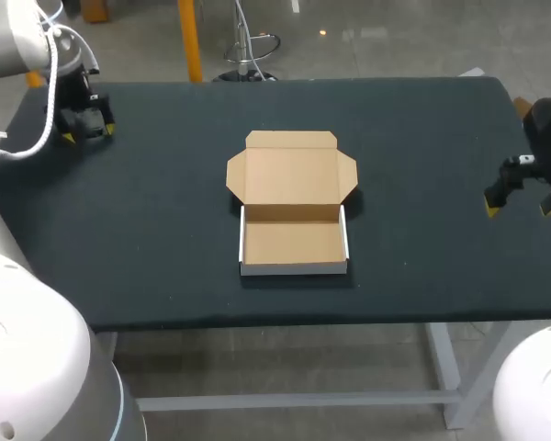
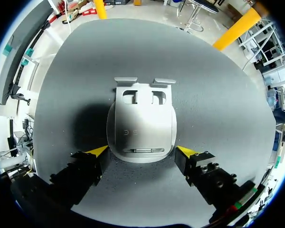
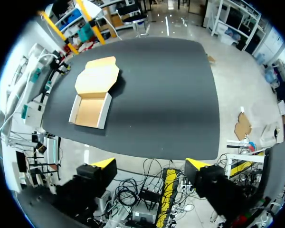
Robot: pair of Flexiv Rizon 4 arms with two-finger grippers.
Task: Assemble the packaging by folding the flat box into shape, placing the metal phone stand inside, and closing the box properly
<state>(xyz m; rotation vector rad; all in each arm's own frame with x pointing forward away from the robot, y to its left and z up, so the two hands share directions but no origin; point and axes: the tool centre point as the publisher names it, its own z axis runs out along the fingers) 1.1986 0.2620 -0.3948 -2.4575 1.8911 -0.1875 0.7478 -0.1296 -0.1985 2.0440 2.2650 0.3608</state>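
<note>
The cardboard box stands folded into a shallow tray at the table's middle, with nothing in it. Its lid lies open flat behind it, side tabs spread. The box also shows far ahead of my right gripper. The silver metal phone stand lies flat on the mat at the far left corner. My left gripper is low over it, open, one yellow tip on each side of its rounded end. In the head view my left gripper hides the stand. My right gripper hangs open at the table's right edge, holding nothing.
The dark table mat lies bare around the box on all sides. In the head view my right gripper sits just inside the table's edge, over the mat.
</note>
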